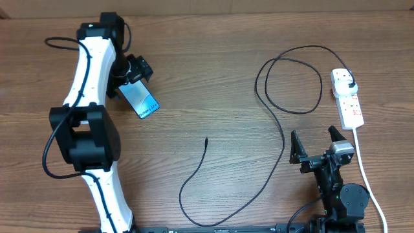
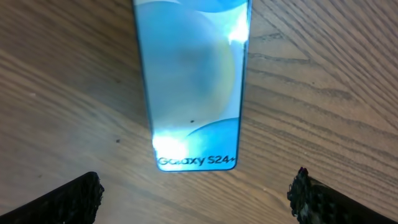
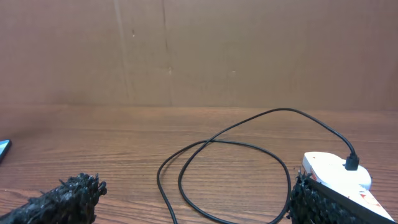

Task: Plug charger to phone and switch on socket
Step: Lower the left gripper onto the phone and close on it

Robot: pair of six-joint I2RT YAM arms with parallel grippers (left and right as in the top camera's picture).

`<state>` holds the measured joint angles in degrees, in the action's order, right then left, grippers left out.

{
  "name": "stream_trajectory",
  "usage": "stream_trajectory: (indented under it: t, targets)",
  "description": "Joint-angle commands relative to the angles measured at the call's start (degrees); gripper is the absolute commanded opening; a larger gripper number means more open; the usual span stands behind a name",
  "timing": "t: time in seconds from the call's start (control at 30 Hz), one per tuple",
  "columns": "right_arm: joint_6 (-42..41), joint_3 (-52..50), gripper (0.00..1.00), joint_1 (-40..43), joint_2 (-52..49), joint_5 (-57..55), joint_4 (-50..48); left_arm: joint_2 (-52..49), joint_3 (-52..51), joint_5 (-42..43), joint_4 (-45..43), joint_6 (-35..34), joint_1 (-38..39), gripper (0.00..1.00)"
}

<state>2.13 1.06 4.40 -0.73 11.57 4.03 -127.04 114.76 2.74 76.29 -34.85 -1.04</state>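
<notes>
The phone [image 1: 140, 99] lies flat on the wooden table at the left, light blue screen up, "Galaxy" text at its near end; it lies in the upper middle of the left wrist view [image 2: 194, 81]. My left gripper [image 1: 132, 71] is open and empty, just above the phone's far end [image 2: 196, 194]. The charger, a thin black cable [image 1: 284, 139], loops from its black plug in the socket [image 1: 347, 97] down to a free connector tip [image 1: 206, 140] at mid-table. My right gripper [image 1: 317, 144] is open and empty, below the socket [image 3: 336, 174]; the cable loop [image 3: 217, 165] lies ahead of it.
The socket's white cord [image 1: 369, 181] runs down the right side past the right arm. A brown wall [image 3: 199, 50] backs the table's far edge.
</notes>
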Motion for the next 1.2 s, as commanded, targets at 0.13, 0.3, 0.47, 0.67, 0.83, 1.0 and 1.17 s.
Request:
stream_trajectory:
  t: [0.13,0.3,0.47,0.67,0.83,1.0,1.17]
  targets:
    - [-0.2,-0.6,1.0,-0.3,0.6,-0.4,-0.3,-5.4,1.1,-0.5,0.0,-1.6,1.2,1.0]
    - [-0.2,-0.6,1.0,-0.3,0.6,-0.4,-0.3,-8.2,1.1,0.0,-0.2,-1.6,1.2,1.0]
    - [-0.2,-0.6,1.0,-0.3,0.6,-0.4,-0.3,-8.6,1.1,-0.4,-0.5,-3.2,1.2,0.99]
    - [-0.2,-0.6,1.0,-0.3,0.6,-0.4,-0.3,-8.6,1.1,-0.4,-1.5,-4.2,1.2,1.0]
    - [-0.2,-0.6,1.0,-0.3,0.6,-0.4,-0.3,-8.6,1.1,-1.7,-1.2,-4.2,1.2,1.0]
    - [-0.2,-0.6,1.0,-0.3,0.6,-0.4,-0.3,-8.6,1.1,-1.9,-1.1,-4.1,1.0,1.0]
    - [-0.2,-0.6,1.0,-0.3,0.6,-0.4,-0.3,-8.6,1.1,-2.8,-0.5,-4.2,1.0,1.0]
